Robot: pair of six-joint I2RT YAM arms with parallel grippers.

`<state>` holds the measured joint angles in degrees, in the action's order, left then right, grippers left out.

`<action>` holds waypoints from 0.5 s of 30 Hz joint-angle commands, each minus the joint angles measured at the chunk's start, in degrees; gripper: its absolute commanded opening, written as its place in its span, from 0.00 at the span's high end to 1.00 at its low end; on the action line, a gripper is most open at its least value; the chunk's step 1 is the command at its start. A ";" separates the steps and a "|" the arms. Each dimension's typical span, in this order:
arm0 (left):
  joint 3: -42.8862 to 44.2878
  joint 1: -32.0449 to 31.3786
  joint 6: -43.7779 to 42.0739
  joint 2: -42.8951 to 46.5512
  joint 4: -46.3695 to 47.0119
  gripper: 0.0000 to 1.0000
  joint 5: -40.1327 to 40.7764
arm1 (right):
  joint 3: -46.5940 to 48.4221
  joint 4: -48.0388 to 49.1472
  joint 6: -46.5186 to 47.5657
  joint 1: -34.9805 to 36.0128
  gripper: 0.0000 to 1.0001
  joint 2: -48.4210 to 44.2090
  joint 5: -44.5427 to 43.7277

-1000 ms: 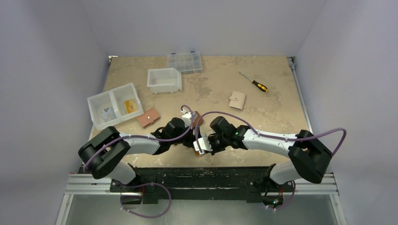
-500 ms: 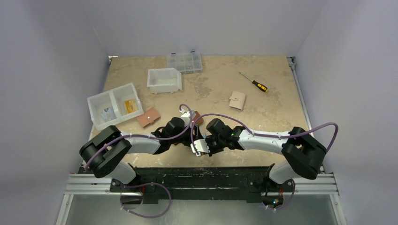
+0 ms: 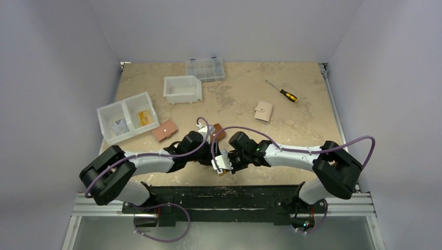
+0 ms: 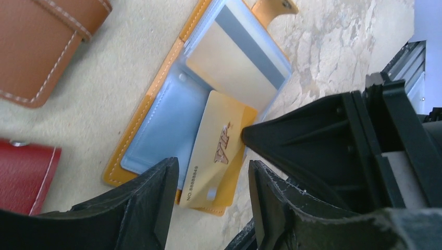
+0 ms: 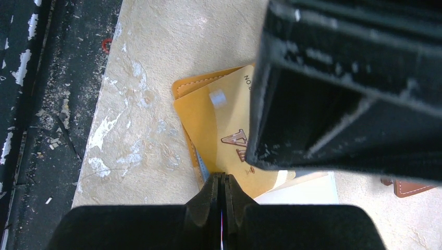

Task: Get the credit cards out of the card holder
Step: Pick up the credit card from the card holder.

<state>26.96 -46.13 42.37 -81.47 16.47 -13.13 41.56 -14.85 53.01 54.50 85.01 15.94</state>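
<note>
While left hand [image 4: 208, 171] hovers open over card holder [image 4: 161, 121], right hand [image 5: 222, 181] low, closed.

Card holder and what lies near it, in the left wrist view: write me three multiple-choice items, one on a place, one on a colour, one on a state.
1. The gold VIP card lies: A alone on bare table; B slanted across the open card holder; C tucked fully inside a sleeve.
2. The wallet at the view's lower left is: A dark red; B green; C white.
3. The card holder is: A snapped shut; B lying open; C standing on edge.

B: the card rests loose over the holder's inside.
A: it is red leather with pale stitching.
B: its clear sleeves face up.
</note>
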 commanded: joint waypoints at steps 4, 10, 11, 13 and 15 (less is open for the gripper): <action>-4.17 -0.27 0.18 3.78 -8.92 0.43 1.18 | 0.00 -3.34 0.10 0.17 1.00 0.68 0.96; -4.33 -0.69 1.11 5.78 -8.97 0.43 0.94 | 0.23 -3.12 -0.36 0.43 1.00 0.03 2.62; -4.36 -0.71 1.20 5.73 -9.08 0.43 0.94 | 0.21 -3.07 -0.37 0.50 1.00 -0.13 2.72; -4.77 -0.81 1.49 5.56 -8.64 0.43 0.78 | 0.26 -2.95 -0.44 0.60 1.00 -0.32 3.00; -5.28 -0.85 1.96 5.31 -7.74 0.43 0.35 | 0.32 -2.92 -0.54 0.65 1.00 -0.37 3.21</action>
<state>23.70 -46.48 43.07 -75.94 11.53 -12.71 41.56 -14.90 53.08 54.65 84.95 17.28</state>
